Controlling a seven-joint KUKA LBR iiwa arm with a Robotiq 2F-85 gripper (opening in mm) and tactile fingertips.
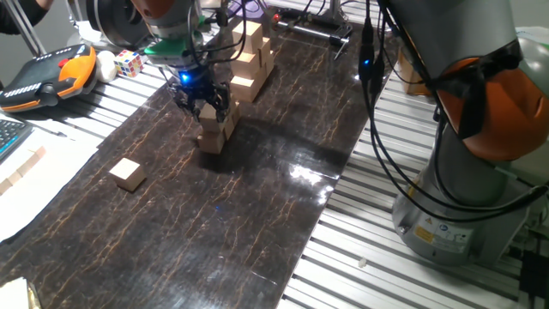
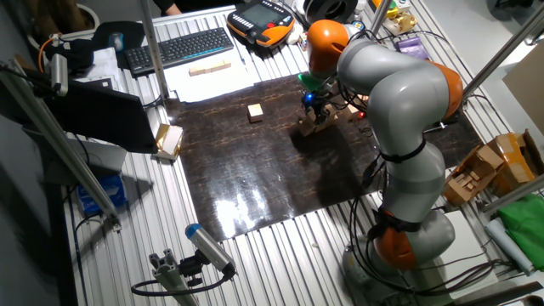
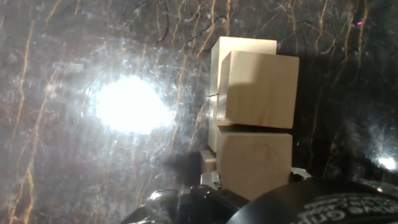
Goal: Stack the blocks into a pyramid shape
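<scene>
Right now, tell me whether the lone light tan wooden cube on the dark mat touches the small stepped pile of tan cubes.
Apart. One fixed view shows the lone cube lying alone, with bare dark mat between it and the pile under the gripper.

One loose block (image 1: pixel 129 173) lies alone on the mat. The small pile (image 1: pixel 214 133) under the gripper holds several more — the hand view shows parts of five, the rest hidden, so no sure count. One taller tower (image 1: pixel 250 56) behind, one puzzle cube (image 1: pixel 129 62), one pendant (image 1: pixel 47 75), one keyboard (image 2: pixel 180 48).
</scene>
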